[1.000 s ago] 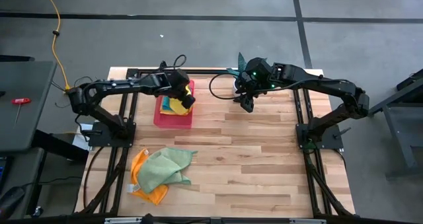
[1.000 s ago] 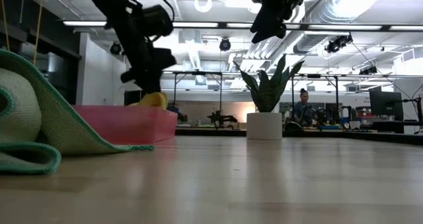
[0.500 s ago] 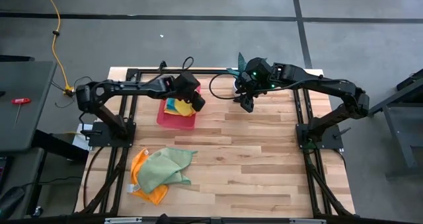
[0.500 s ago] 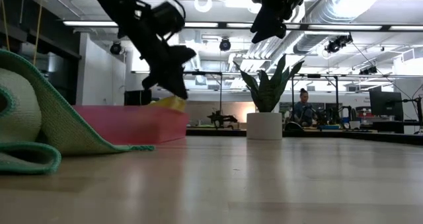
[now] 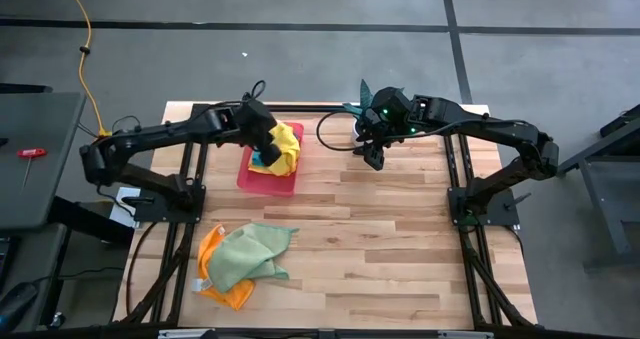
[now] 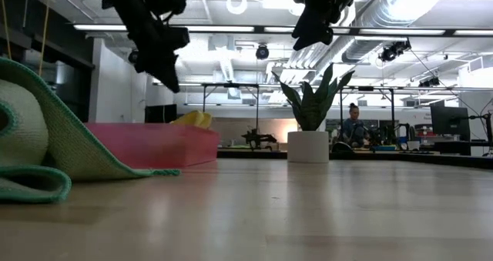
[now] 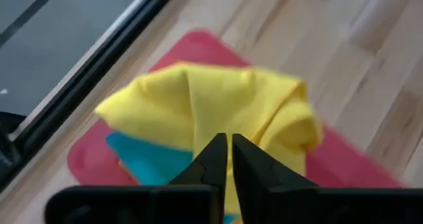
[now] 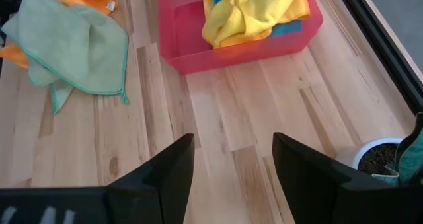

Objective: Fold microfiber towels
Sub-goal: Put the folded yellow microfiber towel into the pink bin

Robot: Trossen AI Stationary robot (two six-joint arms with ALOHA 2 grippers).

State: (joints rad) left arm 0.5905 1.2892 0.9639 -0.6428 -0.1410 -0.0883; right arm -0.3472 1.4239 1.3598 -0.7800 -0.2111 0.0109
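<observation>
A crumpled yellow towel (image 5: 285,141) lies in the pink tray (image 5: 270,182) on top of a teal towel (image 7: 145,158); it also shows in the left wrist view (image 7: 198,98). My left gripper (image 7: 228,151) is shut and empty, raised above the tray's left part (image 6: 169,80). A light green towel (image 5: 250,254) lies crumpled over an orange towel (image 5: 212,274) at the near left of the table. My right gripper (image 8: 231,164) is open and empty, held high over the far middle of the table (image 5: 373,157). Only one yellow towel shows.
A white pot with a green plant (image 6: 308,145) stands at the table's far edge, close under my right arm (image 8: 377,161). Bare wooden table lies between the tray and the near towels, and over the whole right half.
My left gripper has swept low across the tray toward the table's right, then risen and drawn back to the left. The yellow towel has been dragged and spread toward the tray's right side. The tray has slid a little to the right.
</observation>
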